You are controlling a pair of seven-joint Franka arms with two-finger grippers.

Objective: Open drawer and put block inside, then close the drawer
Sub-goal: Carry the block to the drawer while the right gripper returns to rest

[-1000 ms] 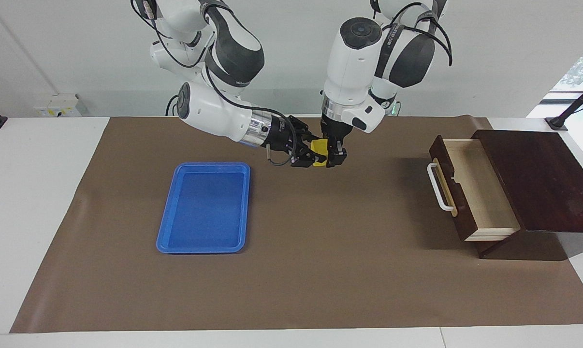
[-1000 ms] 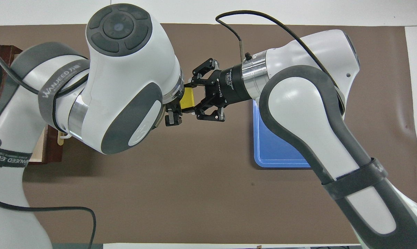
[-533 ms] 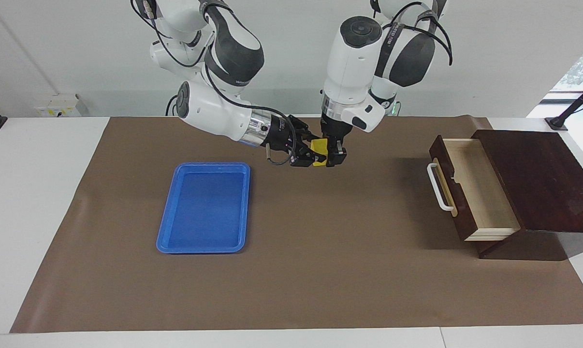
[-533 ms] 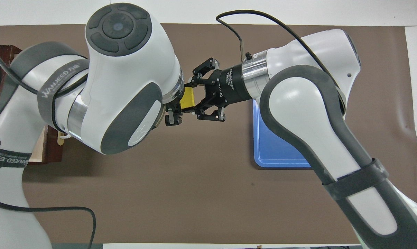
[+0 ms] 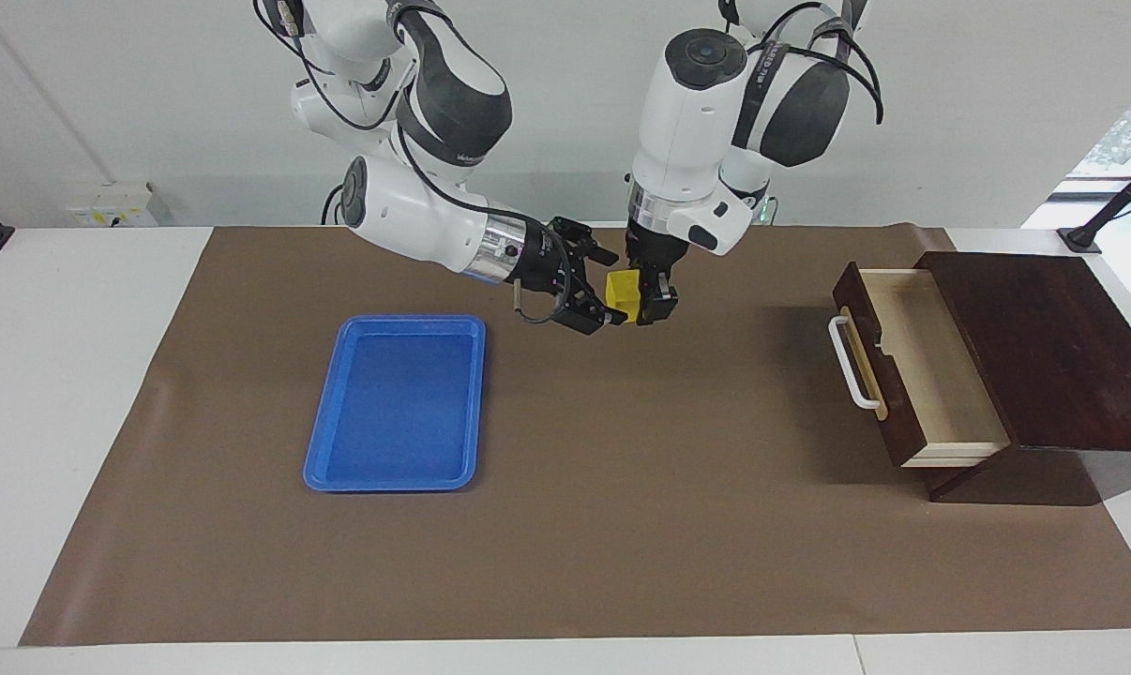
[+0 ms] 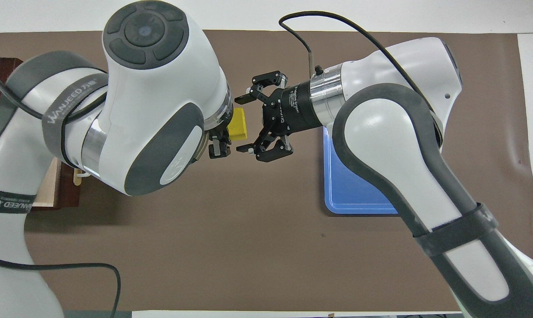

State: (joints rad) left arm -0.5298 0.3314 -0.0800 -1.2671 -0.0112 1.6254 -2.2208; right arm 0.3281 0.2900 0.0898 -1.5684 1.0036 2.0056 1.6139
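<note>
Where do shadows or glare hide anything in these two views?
Facing view: the open drawer casts a soft shadow on the brown mat toward the block; bright window glare shows in the top-right corner. Overhead view: the left arm's white housing blocks most of the drawer, and the right arm covers part of the blue tray; no harsh glare.

Left gripper point(image 5: 642, 302) clamping yellow block point(image 5: 623, 287), right gripper point(image 5: 607, 289) spread, drawer point(image 5: 912, 361) open
</note>
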